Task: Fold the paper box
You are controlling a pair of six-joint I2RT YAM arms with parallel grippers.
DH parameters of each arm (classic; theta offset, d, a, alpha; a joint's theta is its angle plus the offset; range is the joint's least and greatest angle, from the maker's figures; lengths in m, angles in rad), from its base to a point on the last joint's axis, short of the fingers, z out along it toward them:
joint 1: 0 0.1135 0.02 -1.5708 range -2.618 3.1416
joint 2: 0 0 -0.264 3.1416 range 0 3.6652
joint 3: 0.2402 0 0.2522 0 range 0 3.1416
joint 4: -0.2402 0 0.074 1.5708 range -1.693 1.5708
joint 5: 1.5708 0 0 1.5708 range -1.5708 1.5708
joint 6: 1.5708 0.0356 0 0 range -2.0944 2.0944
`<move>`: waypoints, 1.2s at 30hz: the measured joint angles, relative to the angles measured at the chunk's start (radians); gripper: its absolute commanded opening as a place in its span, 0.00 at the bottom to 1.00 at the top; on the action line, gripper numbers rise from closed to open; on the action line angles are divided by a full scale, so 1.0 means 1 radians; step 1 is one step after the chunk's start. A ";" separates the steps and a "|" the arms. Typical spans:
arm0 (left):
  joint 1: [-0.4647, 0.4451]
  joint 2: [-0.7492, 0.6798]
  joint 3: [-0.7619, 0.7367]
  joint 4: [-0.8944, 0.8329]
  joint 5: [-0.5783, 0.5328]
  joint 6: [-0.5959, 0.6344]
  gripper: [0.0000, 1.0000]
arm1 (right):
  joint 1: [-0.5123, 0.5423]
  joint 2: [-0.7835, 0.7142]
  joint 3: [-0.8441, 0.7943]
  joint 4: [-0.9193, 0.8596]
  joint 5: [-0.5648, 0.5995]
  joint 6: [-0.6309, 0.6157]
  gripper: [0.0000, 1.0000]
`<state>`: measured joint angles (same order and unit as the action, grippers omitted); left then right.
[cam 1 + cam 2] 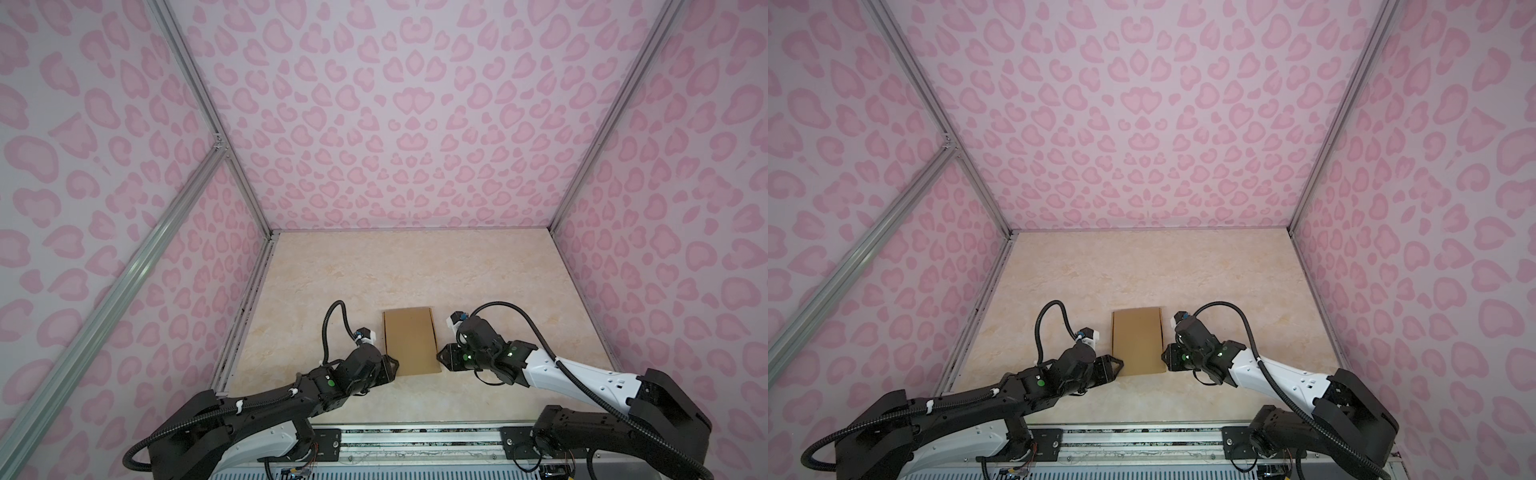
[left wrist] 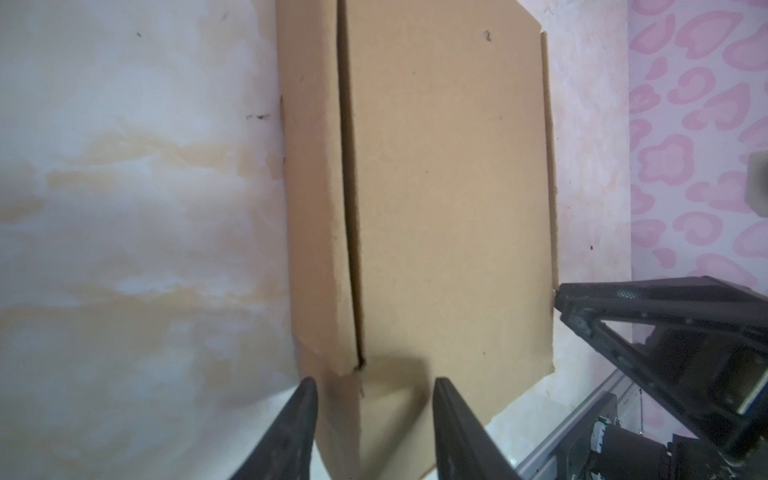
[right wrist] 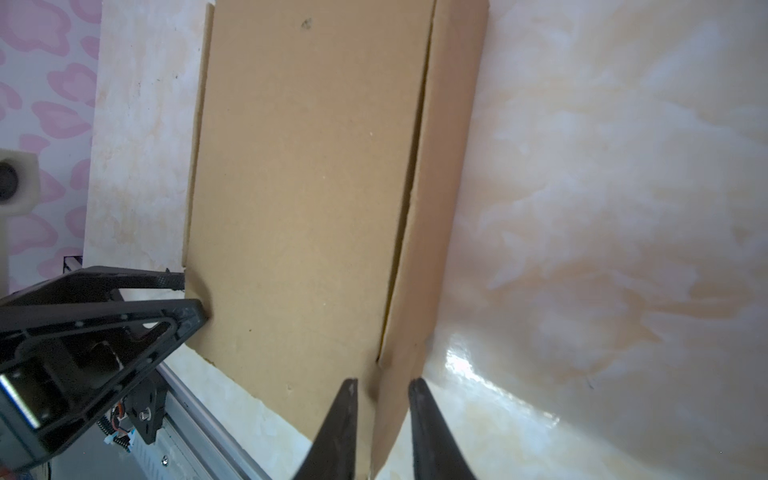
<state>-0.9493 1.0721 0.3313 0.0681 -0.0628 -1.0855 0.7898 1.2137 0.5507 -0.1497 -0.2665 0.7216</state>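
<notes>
Pink blotch-patterned walls point(image 1: 395, 124) are set round a marbled tabletop point(image 1: 374, 270), on which the paper box point(image 1: 411, 343) is laid flat, its lid point(image 2: 449, 187) down, between the two arms. At its near left corner the left gripper point(image 1: 395, 363) is placed with jaws parted astride the left side wall point(image 2: 316, 208); whether cardboard is squeezed cannot be told. At its near right corner the right side wall point(image 3: 444, 208) appears to be pinched by the right gripper point(image 1: 439, 357). Both corners are probably braced so that the walls can be pressed in and the lid seated.
</notes>
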 measured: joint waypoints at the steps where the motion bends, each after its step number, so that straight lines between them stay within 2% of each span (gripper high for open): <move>1: 0.000 -0.001 0.001 -0.001 -0.001 0.004 0.48 | 0.000 -0.006 0.001 0.000 0.000 0.000 0.25; 8: 0.000 -0.022 0.015 -0.023 -0.013 0.014 0.49 | 0.011 -0.048 0.000 -0.014 -0.014 -0.004 0.24; 15: 0.000 -0.063 0.045 -0.100 -0.039 0.046 0.51 | 0.099 -0.127 0.000 -0.079 0.026 -0.012 0.23; 21: 0.022 -0.052 0.226 -0.257 -0.089 0.166 0.53 | 0.176 -0.184 -0.018 -0.089 0.084 -0.009 0.23; 28: 0.156 0.156 0.588 -0.440 -0.085 0.385 0.53 | 0.235 -0.135 -0.037 0.000 0.113 0.022 0.22; 33: 0.181 0.399 0.839 -0.545 -0.063 0.528 0.53 | 0.257 -0.085 -0.039 0.084 0.119 0.048 0.22; 36: 0.192 0.511 0.915 -0.594 -0.056 0.578 0.53 | 0.277 -0.069 -0.036 0.116 0.122 0.052 0.22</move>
<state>-0.7574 1.5829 1.2465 -0.5259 -0.1192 -0.5072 1.0668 1.1450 0.5144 -0.0341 -0.1440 0.7738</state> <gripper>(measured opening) 0.529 0.219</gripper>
